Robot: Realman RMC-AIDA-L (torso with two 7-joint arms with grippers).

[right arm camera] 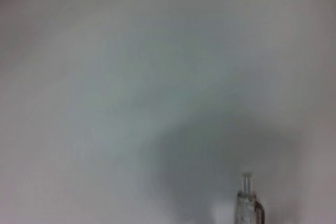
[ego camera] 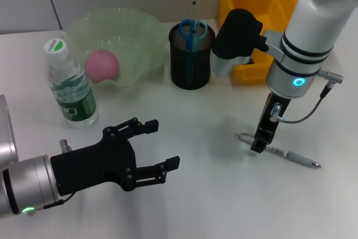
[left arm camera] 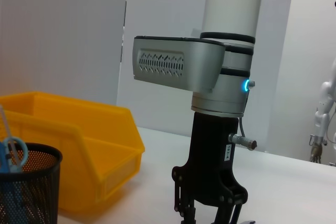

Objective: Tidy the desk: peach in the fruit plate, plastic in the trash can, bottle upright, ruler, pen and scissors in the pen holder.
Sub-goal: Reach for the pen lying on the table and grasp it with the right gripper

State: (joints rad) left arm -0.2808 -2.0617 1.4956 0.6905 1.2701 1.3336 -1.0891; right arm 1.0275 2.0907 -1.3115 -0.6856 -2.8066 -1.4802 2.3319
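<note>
White desk (ego camera: 212,205) w/ pen (ego camera: 279,151) lying flat; right gripper (ego camera: 258,145) down over it near its clicker end, prob. to grasp, finger state can't tell; left gripper (ego camera: 150,150) idle, fingers wide.

Head camera looked down over the desk (ego camera: 201,205); left wrist faced across at the right arm (left arm camera: 220,77); right wrist hung close above the pen (right arm camera: 248,205)
</note>
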